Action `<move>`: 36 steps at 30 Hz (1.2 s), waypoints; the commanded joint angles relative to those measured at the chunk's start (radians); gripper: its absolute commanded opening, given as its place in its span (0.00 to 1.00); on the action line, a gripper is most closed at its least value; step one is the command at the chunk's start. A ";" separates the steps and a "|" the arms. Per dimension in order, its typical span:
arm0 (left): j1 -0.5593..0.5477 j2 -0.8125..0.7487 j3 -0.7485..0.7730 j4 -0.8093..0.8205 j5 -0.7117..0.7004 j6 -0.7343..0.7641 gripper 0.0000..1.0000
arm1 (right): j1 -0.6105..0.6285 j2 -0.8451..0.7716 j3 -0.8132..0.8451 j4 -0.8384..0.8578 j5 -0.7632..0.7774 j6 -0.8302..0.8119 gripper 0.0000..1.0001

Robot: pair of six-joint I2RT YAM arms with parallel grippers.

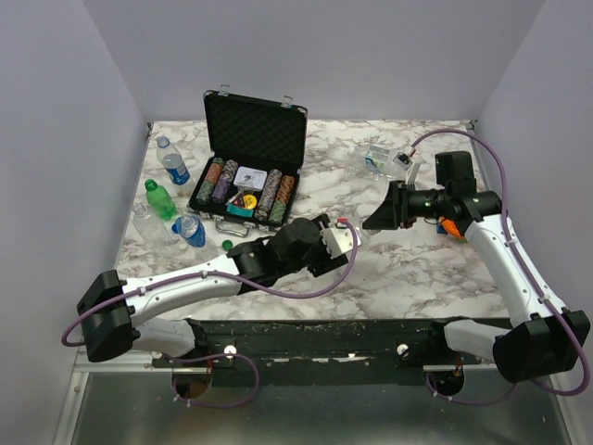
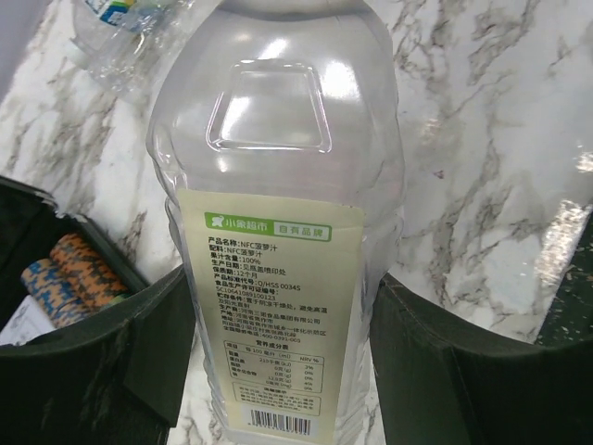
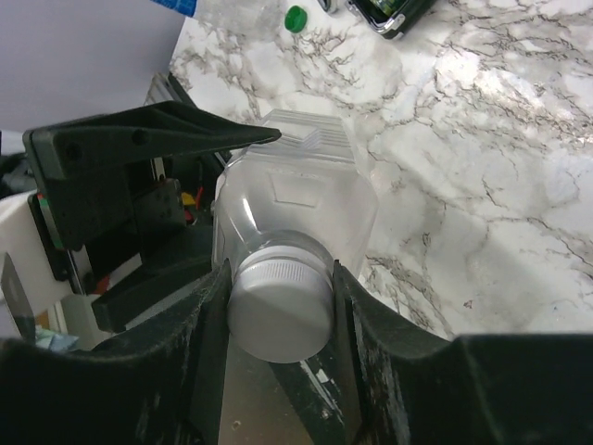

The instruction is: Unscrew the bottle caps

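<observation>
where the two arms meet near the middle of the marble table (image 1: 417,269), you see the clear bottle (image 2: 278,139) with its pale label spanning between them. the left gripper (image 2: 283,371) is closed on the bottle's body, a finger pressed against each side at the label. the right gripper (image 3: 278,301) is clamped narrow on the white cap (image 3: 281,324), a finger touching each side. at the table's left, a green bottle (image 1: 159,199) and a blue-labelled bottle (image 1: 190,231) lie beside the open black chip case (image 1: 255,130). a loose green cap (image 1: 227,245) rests near them.
</observation>
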 commanded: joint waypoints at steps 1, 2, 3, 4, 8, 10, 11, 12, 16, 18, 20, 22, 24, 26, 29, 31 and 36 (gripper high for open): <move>0.049 -0.046 0.015 -0.041 0.259 -0.079 0.00 | 0.013 0.005 0.043 -0.034 -0.057 -0.085 0.15; 0.050 -0.046 0.017 -0.044 0.257 -0.079 0.00 | 0.015 0.008 0.044 -0.034 -0.056 -0.085 0.15; 0.050 -0.044 0.022 -0.044 0.248 -0.079 0.00 | 0.015 0.011 0.046 -0.035 -0.054 -0.085 0.15; 0.050 -0.043 0.022 -0.042 0.237 -0.082 0.00 | 0.018 0.013 0.047 -0.034 -0.053 -0.085 0.17; 0.050 -0.034 0.031 -0.041 0.220 -0.084 0.00 | 0.021 0.026 0.054 -0.038 -0.045 -0.088 0.30; 0.052 -0.025 0.037 -0.045 0.222 -0.084 0.00 | 0.021 0.030 0.058 -0.043 -0.042 -0.093 0.47; 0.050 -0.020 0.040 -0.051 0.224 -0.084 0.00 | 0.023 0.034 0.061 -0.046 -0.040 -0.094 0.50; 0.050 -0.017 0.042 -0.053 0.224 -0.082 0.00 | 0.023 0.036 0.066 -0.047 -0.040 -0.096 0.55; 0.050 -0.017 0.035 -0.059 0.220 -0.079 0.00 | 0.023 0.037 0.077 -0.054 -0.039 -0.101 0.65; 0.052 -0.017 0.032 -0.064 0.219 -0.077 0.00 | 0.023 0.039 0.081 -0.057 -0.034 -0.105 0.66; 0.053 -0.017 0.032 -0.067 0.220 -0.081 0.00 | 0.023 0.040 0.081 -0.060 -0.031 -0.114 0.66; 0.055 -0.020 0.032 -0.070 0.220 -0.087 0.00 | 0.023 0.042 0.084 -0.070 -0.034 -0.142 0.74; 0.059 -0.024 0.032 -0.070 0.233 -0.091 0.00 | 0.023 0.049 0.089 -0.092 -0.049 -0.200 0.84; 0.061 -0.029 0.031 -0.068 0.239 -0.093 0.00 | 0.023 0.054 0.100 -0.118 -0.066 -0.251 0.94; 0.064 -0.028 0.031 -0.074 0.240 -0.091 0.00 | 0.023 0.066 0.115 -0.138 -0.080 -0.275 0.98; 0.062 -0.026 0.034 -0.079 0.239 -0.093 0.00 | 0.023 0.072 0.121 -0.147 -0.068 -0.282 0.96; 0.070 -0.032 0.034 -0.084 0.234 -0.102 0.00 | 0.023 0.079 0.127 -0.190 -0.069 -0.337 0.83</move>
